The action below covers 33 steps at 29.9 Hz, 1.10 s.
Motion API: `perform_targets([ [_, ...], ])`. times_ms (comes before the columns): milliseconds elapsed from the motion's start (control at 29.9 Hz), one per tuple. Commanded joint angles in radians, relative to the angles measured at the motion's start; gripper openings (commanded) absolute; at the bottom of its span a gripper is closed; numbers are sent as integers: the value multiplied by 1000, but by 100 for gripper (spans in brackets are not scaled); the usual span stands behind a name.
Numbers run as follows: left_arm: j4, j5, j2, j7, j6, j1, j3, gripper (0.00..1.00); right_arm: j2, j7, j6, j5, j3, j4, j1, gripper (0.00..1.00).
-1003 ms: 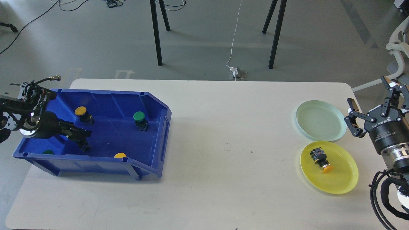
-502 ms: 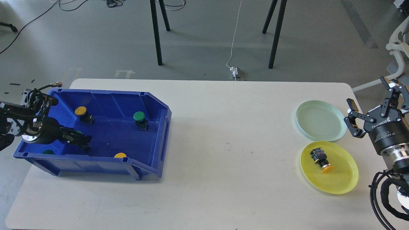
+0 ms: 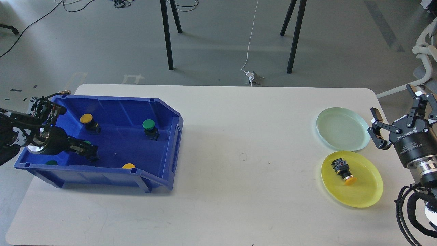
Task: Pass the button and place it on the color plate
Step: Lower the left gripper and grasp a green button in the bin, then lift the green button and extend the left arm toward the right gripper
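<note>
Reading "ROBOTIQ" on right tool [image 3: 396, 118]

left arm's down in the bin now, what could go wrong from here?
1. The left gripper is dark and low in the blue bin; its hold on a green button can't be confirmed, so it may slip.
2. Lifting out could clip the bin wall.
3. The light green plate is empty; the yellow plate isn't, so a colour mix-up is possible.

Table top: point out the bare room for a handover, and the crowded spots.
The table is bare between the blue bin and the two plates. The pale green plate is empty; the yellow plate holds a yellow button. The bin is crowded with buttons and the left gripper.
</note>
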Motion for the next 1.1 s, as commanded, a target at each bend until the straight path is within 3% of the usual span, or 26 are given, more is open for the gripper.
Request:
perform_targets([
  [0, -2, 0, 2, 0, 1, 1, 0, 16, 0, 0, 0, 0, 0, 0, 0, 96],
  [234, -106, -8, 57, 0, -3, -37, -17, 13, 0, 0, 0, 0, 0, -3, -3, 96],
  [368, -310, -21, 186, 0, -23, -126, -61, 13, 0, 0, 0, 0, 0, -6, -5, 96],
  [502, -550, -80, 333, 0, -80, -140, -187, 13, 0, 0, 0, -1, 0, -6, -5, 96],
  [669, -730, -174, 381, 0, -90, -138, -325, 13, -6, 0, 1, -12, -17, -1, -5, 97],
  [736, -750, -285, 340, 0, -90, -138, -341, 13, -8, 0, 1, -21, -31, 2, -3, 97],
  [903, -729, -463, 107, 0, -90, -141, -356, 14, -8, 0, 3, -125, -86, 29, 23, 97],
  [1070, -544, -616, -169, 0, -85, -131, -365, 14, -23, 0, 47, -207, -143, 103, 57, 97],
])
